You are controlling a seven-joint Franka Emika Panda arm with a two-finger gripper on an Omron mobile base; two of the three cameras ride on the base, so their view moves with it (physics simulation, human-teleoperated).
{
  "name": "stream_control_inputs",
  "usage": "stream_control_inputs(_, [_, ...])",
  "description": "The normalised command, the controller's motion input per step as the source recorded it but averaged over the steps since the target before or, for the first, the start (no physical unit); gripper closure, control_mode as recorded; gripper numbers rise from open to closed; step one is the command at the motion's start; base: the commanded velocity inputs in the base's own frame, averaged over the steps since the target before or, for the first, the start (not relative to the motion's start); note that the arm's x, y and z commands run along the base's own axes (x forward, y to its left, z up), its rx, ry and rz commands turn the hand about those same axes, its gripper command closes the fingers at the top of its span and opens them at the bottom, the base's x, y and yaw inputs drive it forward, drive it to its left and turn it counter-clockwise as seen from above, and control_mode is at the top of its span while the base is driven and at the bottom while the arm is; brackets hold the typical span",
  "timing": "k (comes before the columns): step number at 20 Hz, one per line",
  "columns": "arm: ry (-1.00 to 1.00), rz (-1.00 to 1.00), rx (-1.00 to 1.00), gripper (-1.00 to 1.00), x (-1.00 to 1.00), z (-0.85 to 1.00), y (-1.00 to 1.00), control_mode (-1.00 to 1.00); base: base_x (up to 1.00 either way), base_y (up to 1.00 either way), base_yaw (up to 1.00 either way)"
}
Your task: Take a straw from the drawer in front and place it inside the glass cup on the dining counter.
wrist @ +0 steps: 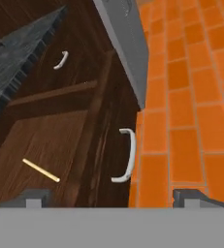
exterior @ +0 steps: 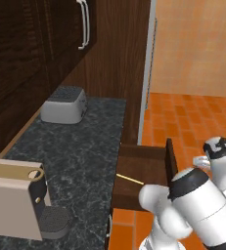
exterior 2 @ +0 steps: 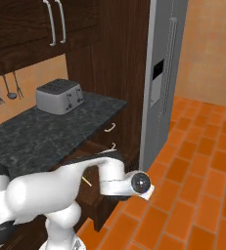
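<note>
The drawer (wrist: 45, 138) is pulled out, and its dark wooden bottom shows in all three views. The straw (wrist: 41, 170), a thin pale yellow stick, lies flat on that bottom, also visible as the straw (exterior: 130, 179) and the straw (exterior 2: 86, 181). My gripper (wrist: 112, 197) hovers over the drawer's front panel, open, with nothing between its fingertips (wrist: 33, 198). The silvery drawer handle (wrist: 128, 155) sits just ahead of the gap, and the straw lies to the left of it. The glass cup and the dining counter are out of view.
A black speckled counter (exterior: 80, 151) holds a toaster (exterior: 64, 104) and a beige coffee machine (exterior: 16, 197). A closed drawer with a small handle (wrist: 61, 60) lies beyond the open one. A grey fridge (exterior 2: 166, 73) stands to the right, over orange tile floor (wrist: 191, 111).
</note>
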Motion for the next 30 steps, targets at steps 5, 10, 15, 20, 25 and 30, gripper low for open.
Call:
stream_control_inputs(5, [0.24, 0.0, 0.0, -1.0, 0.07, 1.0, 0.58, -1.0, 0.0, 0.0, 0.0])
stream_control_inputs(10, [0.19, -0.01, -0.01, -1.0, 0.29, 0.33, 0.71, -1.0, 0.0, 0.0, 0.0])
stream_control_inputs(15, [0.29, 0.0, -0.03, -1.0, 0.62, -0.08, 0.38, -1.0, 0.0, 0.0, 0.0])
stream_control_inputs(20, [0.32, 0.0, 0.0, -1.0, 0.73, -0.27, 0.02, -1.0, 0.0, 0.0, 0.0])
stream_control_inputs(25, [0.3, 0.01, 0.0, -1.0, 0.55, -0.61, 0.0, -1.0, 0.0, 0.0, 0.0])
stream_control_inputs(30, [0.12, 0.05, 0.0, -1.0, 0.17, -0.65, 0.0, -1.0, 0.0, 0.0, 0.0])
